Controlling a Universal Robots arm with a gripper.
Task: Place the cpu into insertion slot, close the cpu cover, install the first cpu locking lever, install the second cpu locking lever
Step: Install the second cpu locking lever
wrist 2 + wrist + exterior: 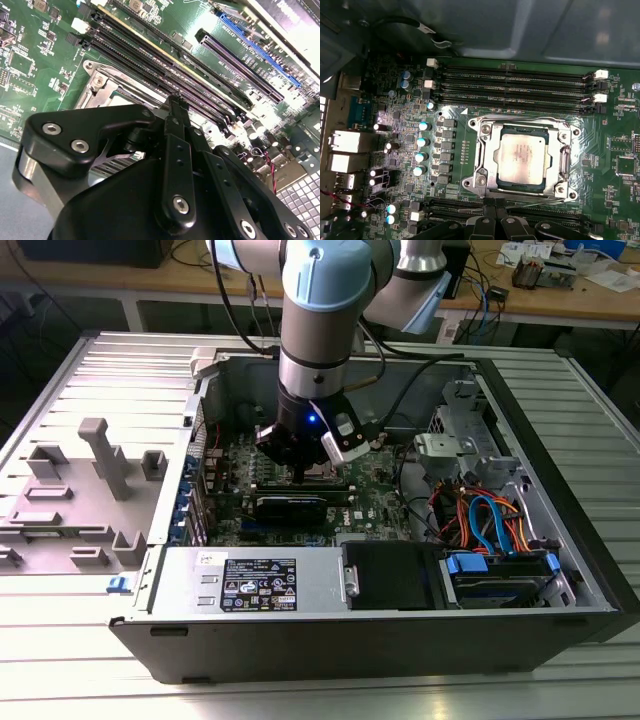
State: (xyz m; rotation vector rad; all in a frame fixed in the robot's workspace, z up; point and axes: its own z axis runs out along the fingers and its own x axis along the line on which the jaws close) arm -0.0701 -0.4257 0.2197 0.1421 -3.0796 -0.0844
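Cpu (524, 159) silver-grey, seated in insertion slot (559, 131), cpu cover (490, 150) down; fingers (492, 219) together.

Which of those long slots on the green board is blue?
The blue slot in the second wrist view, farthest from the cpu cover; the other long slots are black.

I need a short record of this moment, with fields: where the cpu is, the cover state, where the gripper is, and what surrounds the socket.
cpu: lies flat in the insertion slot
cpu cover: down around the cpu, its cut-out showing the chip top
gripper: low over the board, beside the slot's edge, holding nothing visible
surroundings: memory slots beside the socket, green board
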